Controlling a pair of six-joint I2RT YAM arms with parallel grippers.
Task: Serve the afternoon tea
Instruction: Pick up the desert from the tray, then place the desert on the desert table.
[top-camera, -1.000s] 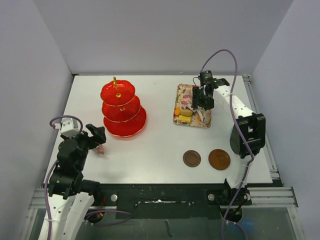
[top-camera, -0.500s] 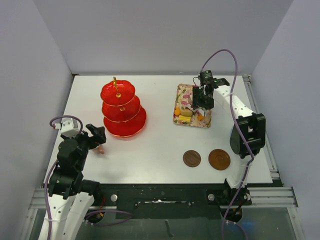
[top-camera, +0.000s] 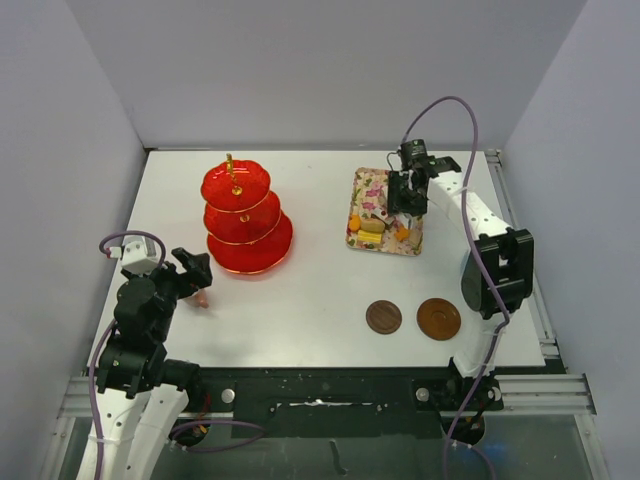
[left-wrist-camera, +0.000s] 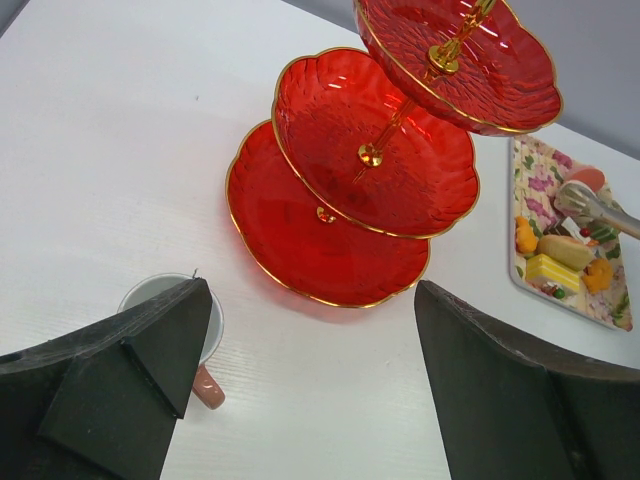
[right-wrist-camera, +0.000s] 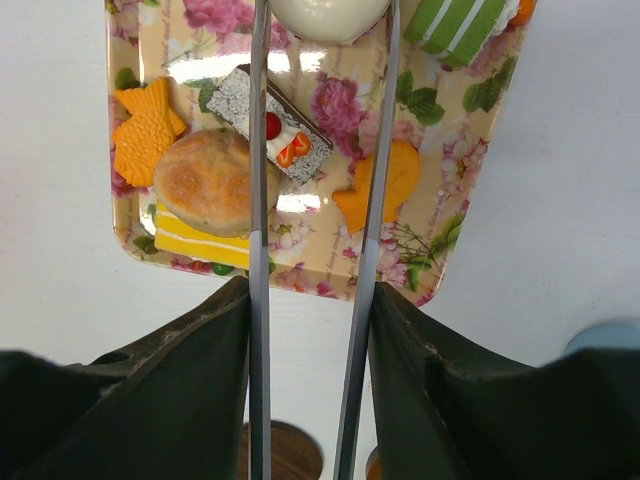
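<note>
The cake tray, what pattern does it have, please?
The tray has pink flowers on cream; right wrist view.

The red stand (top-camera: 246, 222) is stood upright at left; sweets (top-camera: 372, 227) are laid on a tray (top-camera: 370, 188), saucers (top-camera: 383, 317) flat in front.

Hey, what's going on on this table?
The right pincer holds metal tongs over a flowered tray of little cakes, their arms either side of a white sweet. The left pincer hangs open near a pink cup. The red three-tier stand is empty; two brown saucers sit bare.
</note>
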